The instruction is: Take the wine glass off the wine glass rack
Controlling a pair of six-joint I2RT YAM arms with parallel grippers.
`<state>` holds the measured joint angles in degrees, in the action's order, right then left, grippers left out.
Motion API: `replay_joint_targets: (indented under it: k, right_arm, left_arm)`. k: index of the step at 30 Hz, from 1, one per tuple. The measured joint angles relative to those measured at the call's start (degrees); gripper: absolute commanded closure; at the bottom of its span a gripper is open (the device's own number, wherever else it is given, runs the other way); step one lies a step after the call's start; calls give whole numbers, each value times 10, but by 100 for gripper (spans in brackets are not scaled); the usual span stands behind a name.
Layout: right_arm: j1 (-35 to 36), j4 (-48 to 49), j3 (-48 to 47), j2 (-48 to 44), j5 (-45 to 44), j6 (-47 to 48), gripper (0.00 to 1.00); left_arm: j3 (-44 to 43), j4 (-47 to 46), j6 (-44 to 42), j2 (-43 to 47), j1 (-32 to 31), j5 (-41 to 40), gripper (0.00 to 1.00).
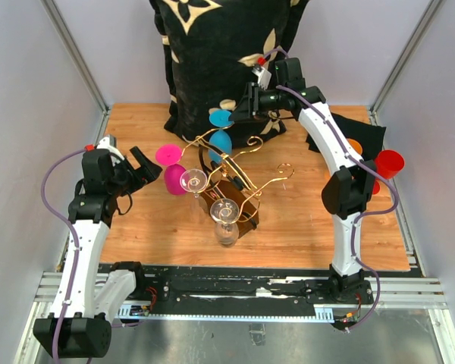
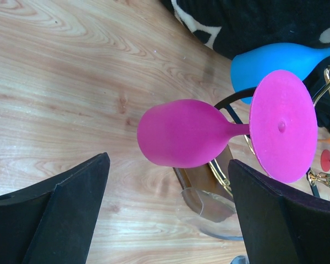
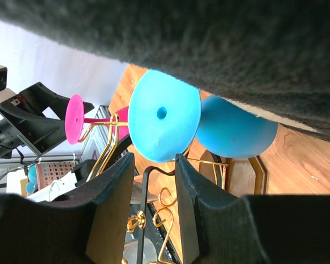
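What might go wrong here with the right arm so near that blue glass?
The right pincer sits at the foot of the blue glass, close to the wire rack, so it may snag a wire and drag the rack. Two clear glasses and a pink glass hang on that rack; a jolt might knock them loose.

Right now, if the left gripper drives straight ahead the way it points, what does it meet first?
Most likely the pink wine glass: its bowl sits centred ahead of the open left gripper, hanging from the wine glass rack. Depth is unclear.
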<state>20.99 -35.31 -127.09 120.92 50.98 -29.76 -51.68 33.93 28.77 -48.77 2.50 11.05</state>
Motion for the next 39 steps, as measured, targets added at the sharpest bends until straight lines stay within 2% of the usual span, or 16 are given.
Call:
replay_joint_targets:
  k: [13,28,39]
  right_arm:
    - [9,-23,12,-3,-38,20,62]
    - [16,-26,-8,-1,-52,8,73]
    - [17,-9,-36,8,-49,-8,72]
  left_arm:
    - [3,0,-1,4,0,2,5]
    - [7,0,-3,7,0,2,4]
    - [15,-2,-3,7,0,2,4]
